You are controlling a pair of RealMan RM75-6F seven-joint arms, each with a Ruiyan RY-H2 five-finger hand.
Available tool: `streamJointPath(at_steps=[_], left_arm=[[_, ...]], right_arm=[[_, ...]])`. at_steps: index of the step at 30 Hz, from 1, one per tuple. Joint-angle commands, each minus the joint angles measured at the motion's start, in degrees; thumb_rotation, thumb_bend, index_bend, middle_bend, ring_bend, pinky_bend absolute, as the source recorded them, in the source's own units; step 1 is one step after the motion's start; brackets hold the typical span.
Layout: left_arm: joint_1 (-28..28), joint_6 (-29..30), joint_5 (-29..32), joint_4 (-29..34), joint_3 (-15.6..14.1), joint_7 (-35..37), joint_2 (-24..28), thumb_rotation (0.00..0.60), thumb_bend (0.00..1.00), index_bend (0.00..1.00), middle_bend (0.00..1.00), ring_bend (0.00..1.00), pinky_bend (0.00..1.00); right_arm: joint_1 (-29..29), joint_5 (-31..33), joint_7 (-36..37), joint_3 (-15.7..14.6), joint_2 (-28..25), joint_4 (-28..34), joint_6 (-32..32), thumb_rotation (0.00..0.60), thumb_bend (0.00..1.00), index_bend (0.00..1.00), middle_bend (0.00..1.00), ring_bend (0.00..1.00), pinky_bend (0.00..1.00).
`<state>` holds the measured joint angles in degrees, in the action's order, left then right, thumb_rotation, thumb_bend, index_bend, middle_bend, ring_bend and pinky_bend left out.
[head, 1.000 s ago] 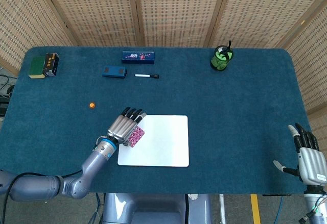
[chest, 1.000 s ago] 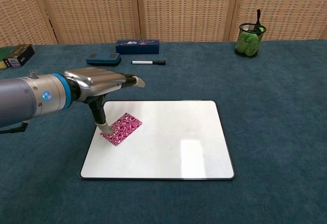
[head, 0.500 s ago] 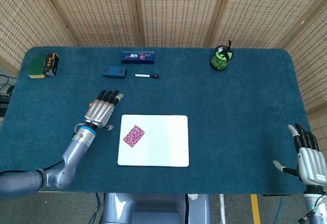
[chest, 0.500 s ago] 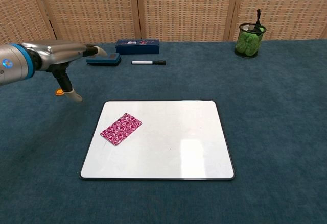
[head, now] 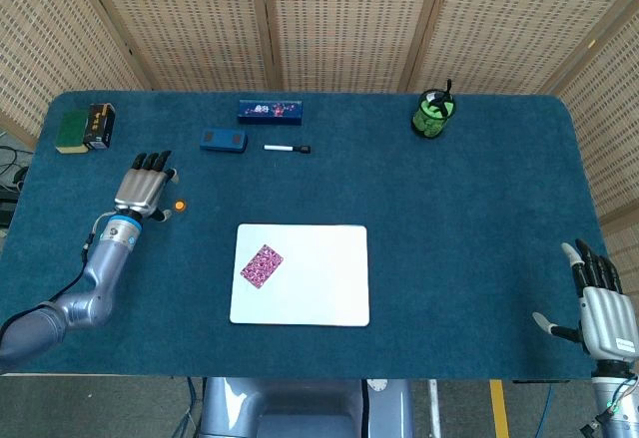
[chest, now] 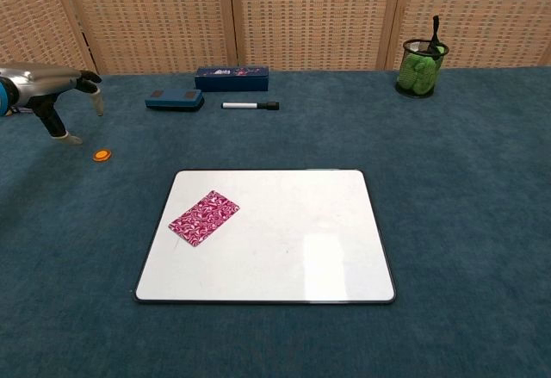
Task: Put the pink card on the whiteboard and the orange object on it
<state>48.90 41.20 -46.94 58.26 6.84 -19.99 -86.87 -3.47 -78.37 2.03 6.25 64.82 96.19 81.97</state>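
Note:
The pink patterned card (head: 262, 264) (chest: 203, 218) lies flat on the left part of the whiteboard (head: 319, 298) (chest: 301, 257). A small orange disc (head: 180, 205) (chest: 102, 155) rests on the blue cloth left of the board. My left hand (head: 143, 188) (chest: 47, 94) hovers just left of the disc, fingers apart and holding nothing. My right hand (head: 602, 306) sits at the table's near right corner, fingers spread and empty; the chest view does not show it.
Along the far side lie a blue eraser (head: 222, 140), a black marker (head: 288, 148), a dark blue box (head: 271, 110) and a green pen cup (head: 433, 113). A green and black box pair (head: 86, 127) sits at the far left corner.
My left hand let go of the card on the whiteboard and swung left and away, ending beside the orange disc. The right hand stayed still.

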Motion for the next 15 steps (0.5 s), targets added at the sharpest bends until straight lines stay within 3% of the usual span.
streamJointPath(at_steps=[1, 9, 15], left_arm=[[0.14, -3.93, -1.79, -6.65, 0.0, 3.27, -3.72, 0.6, 0.27, 0.32, 0.0, 0.0, 0.0], [0.45, -8.21, -4.06, -14.76, 0.68, 7.38, -8.29, 0.6, 0.3, 0.36, 0.0, 0.0, 0.0], [0.52, -8.39, -6.41, -17.35, 1.14, 9.02, -10.09, 0.6, 0.34, 0.37, 0.0, 0.0, 0.0]], right_arm=[[-0.03, 0.08, -0.03, 0.01, -0.04, 0.09, -0.09, 0.6, 0.0, 0.0, 0.0, 0.0, 0.0], [-0.01, 0.21, 0.1, 0.0, -0.12, 0.13, -0.15, 0.6, 0.0, 0.0, 0.0, 0.0, 0.0], [0.04, 0.11, 0.32, -0.05, -0.14, 0.02, -0.06, 0.6, 0.0, 0.0, 0.0, 0.0, 0.0]])
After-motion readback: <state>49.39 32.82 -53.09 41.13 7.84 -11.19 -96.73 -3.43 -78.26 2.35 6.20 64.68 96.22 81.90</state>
